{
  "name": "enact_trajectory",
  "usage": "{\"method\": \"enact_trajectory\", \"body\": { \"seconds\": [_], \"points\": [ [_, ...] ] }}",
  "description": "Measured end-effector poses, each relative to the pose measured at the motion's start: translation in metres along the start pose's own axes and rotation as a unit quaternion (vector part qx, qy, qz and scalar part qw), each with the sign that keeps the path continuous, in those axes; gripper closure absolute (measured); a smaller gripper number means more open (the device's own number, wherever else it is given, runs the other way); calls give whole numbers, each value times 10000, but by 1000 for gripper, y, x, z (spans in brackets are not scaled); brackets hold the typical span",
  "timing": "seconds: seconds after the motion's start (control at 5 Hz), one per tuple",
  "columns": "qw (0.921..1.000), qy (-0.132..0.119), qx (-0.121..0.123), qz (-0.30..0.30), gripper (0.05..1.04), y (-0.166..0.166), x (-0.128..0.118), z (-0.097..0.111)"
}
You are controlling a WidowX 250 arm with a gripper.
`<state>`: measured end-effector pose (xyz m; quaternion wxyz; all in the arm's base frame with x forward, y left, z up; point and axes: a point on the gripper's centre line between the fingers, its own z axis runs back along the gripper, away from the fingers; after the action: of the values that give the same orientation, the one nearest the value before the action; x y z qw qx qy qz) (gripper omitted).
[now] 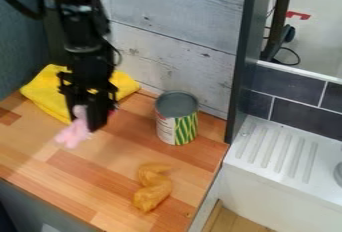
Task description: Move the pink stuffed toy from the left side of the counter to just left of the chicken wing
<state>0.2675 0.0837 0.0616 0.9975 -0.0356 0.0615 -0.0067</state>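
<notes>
Over the left part of the wooden counter hangs the black gripper (85,121), pointing down, shut on a pink soft-looking object (73,131) that sticks out to its lower left. Behind the gripper, a yellow cloth (43,93) lies bunched against the back wall. A metal can (177,121) with a green, yellow and white label stands upright to the right, its grey top facing up. Nearer the front edge lies an orange-brown, curved, lumpy object (153,186).
The wooden counter (100,168) ends at the right beside a dark upright post (242,61). Beyond it is a white sink unit with a ribbed drainboard (277,151). A grey plank wall (177,41) stands behind the counter.
</notes>
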Motion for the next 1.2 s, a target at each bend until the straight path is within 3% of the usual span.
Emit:
{"method": "enact_trajectory", "body": {
  "seconds": [0.2, 0.6, 0.8, 1.0, 1.2],
  "points": [
    [9993, 316, 26, -187, 600, -18, 7, -23],
    [9990, 442, 55, -45, 600, -15, 13, -49],
    [9990, 440, 19, -33, 552, -16, 14, -51],
    [9990, 446, 10, -44, 240, -16, 14, -51],
    [9992, 384, -65, 7, 66, -19, 11, -48]
  ]
}}
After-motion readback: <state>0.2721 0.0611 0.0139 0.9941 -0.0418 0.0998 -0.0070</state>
